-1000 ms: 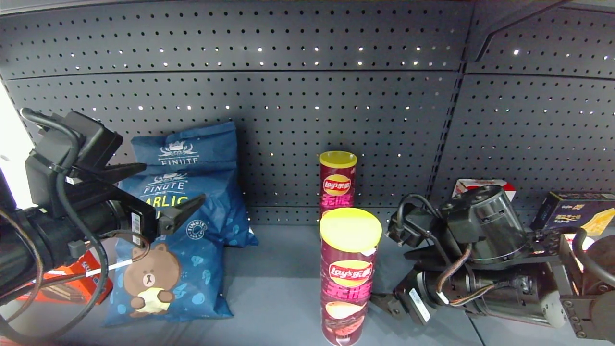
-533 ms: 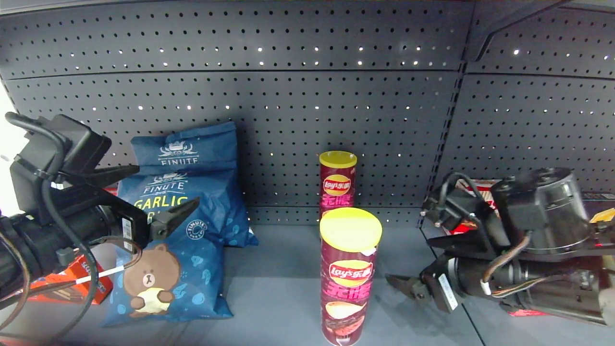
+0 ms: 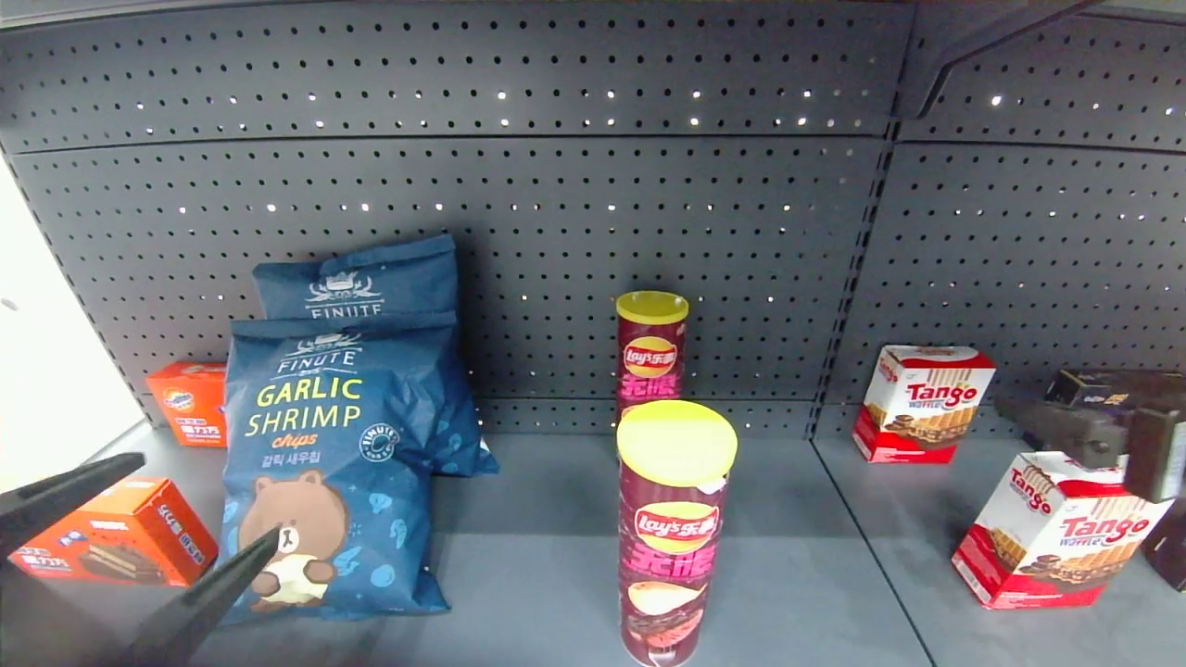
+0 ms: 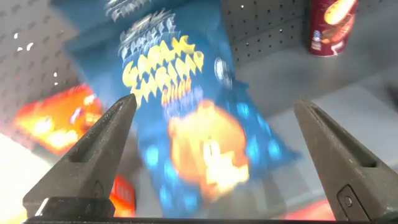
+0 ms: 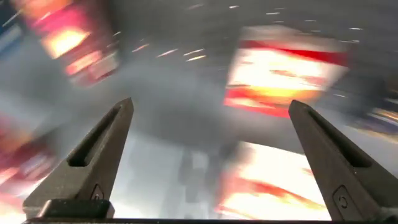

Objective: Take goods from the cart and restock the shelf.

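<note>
Two maroon chip cans with yellow lids stand mid-shelf, one in front, one behind. To their left, two blue chip bags lean one behind the other. My left gripper is low at the left edge, open, with nothing between its fingers. In the left wrist view the gripper faces the front blue bag. My right gripper is open and holds nothing. It faces two blurred red-and-white wafer boxes.
Two orange boxes sit left of the bags. Wafer boxes and a dark box stand on the right section. The grey shelf floor lies bare between bags and cans. A perforated back panel closes the rear.
Both arms have drawn back from the shelf, the left toward the lower left corner and the right off to the right edge. This uncovered the orange boxes and the wafer boxes. The goods have not moved.
</note>
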### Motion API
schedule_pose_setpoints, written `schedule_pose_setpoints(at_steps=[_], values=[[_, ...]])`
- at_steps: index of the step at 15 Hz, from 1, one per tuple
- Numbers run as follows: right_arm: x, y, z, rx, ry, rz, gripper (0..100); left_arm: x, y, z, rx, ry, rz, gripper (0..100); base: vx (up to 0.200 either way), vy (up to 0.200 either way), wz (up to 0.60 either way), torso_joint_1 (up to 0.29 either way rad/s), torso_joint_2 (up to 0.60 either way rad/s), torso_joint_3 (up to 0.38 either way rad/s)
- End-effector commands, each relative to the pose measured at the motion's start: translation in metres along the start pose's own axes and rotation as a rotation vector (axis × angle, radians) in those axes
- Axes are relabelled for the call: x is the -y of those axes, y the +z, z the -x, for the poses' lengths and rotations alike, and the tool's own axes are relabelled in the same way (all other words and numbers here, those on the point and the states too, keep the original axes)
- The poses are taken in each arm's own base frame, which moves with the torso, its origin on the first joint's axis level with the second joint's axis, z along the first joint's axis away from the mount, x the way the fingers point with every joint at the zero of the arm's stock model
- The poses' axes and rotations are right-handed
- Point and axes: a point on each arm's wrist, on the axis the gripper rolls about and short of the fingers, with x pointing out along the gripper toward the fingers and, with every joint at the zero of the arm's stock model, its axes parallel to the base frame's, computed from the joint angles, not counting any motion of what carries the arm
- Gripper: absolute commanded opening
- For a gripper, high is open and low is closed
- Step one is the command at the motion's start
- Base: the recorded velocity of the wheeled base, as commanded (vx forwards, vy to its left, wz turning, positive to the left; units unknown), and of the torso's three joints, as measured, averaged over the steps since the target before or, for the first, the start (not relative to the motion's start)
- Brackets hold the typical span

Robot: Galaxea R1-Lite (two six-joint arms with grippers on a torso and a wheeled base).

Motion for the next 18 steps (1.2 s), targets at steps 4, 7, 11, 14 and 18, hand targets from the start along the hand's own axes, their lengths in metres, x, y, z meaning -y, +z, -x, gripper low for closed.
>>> schedule_pose_setpoints(at_steps=[4, 7, 11, 14, 18], values=[[0.029, -0.088, 0.1, 0.171, -0.335, -0.086, 100, 0.011, -0.051, 0.071, 0.012, 0.061, 0.061, 100, 0.0, 0.0, 0.0, 0.0, 0.0, 0.0], [0.022, -0.141, 0.113, 0.187, -0.425, -0.1, 100, 0.019, -0.083, 0.099, -0.033, 0.15, 0.078, 100, 0.0, 0.0, 0.0, 0.0, 0.0, 0.0], [0.016, -0.185, 0.12, 0.217, -0.396, -0.109, 100, 0.021, -0.096, 0.104, -0.029, 0.242, 0.092, 100, 0.0, 0.0, 0.0, 0.0, 0.0, 0.0], [0.015, -0.197, 0.113, 0.186, -0.367, -0.112, 100, 0.022, -0.103, 0.101, -0.051, 0.266, 0.092, 100, 0.0, 0.0, 0.0, 0.0, 0.0, 0.0], [0.013, -0.2, 0.11, 0.185, -0.272, -0.064, 100, 0.023, -0.105, 0.097, -0.001, 0.215, 0.133, 100, 0.0, 0.0, 0.0, 0.0, 0.0, 0.0]])
